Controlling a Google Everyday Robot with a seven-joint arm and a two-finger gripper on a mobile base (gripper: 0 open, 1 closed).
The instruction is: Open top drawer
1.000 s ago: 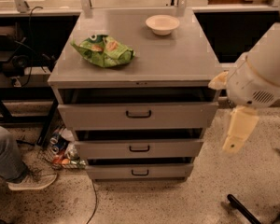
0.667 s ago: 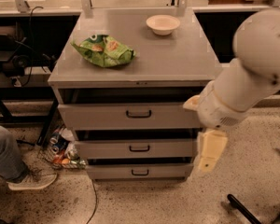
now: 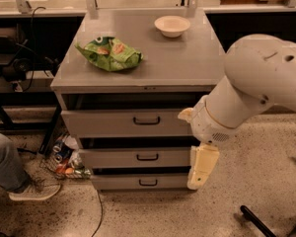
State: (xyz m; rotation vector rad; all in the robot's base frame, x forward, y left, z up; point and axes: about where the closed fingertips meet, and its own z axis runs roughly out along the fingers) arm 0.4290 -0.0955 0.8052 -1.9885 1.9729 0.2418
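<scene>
The white robot arm (image 3: pixel 256 88) is seen at the right of the grey drawer cabinet, its thick rounded link crossing the cabinet's right edge. The cabinet is topped by a grey counter (image 3: pixel 187 63), under which three drawers are stacked. The top drawer (image 3: pixel 103 123) sits directly beneath the counter, with a dark gap above its front, and a dark loop handle (image 3: pixel 146 121) is fixed at its centre. Below it the middle drawer (image 3: pixel 113 158) and the bottom drawer (image 3: pixel 118 182) are found. A person's leg and shoe (image 3: pixel 5 167) are seen on the floor left of the cabinet. A green snack bag (image 3: pixel 110 54) lies on the left part of the counter. The cream end effector (image 3: pixel 202 168) hangs pointing downward before the cabinet's lower right corner, below the top drawer and apart from its handle; it is spread fully open. A white bowl (image 3: pixel 172 25) stands at the counter's rear right. Cans (image 3: pixel 64 157) lie at the cabinet's lower left.
</scene>
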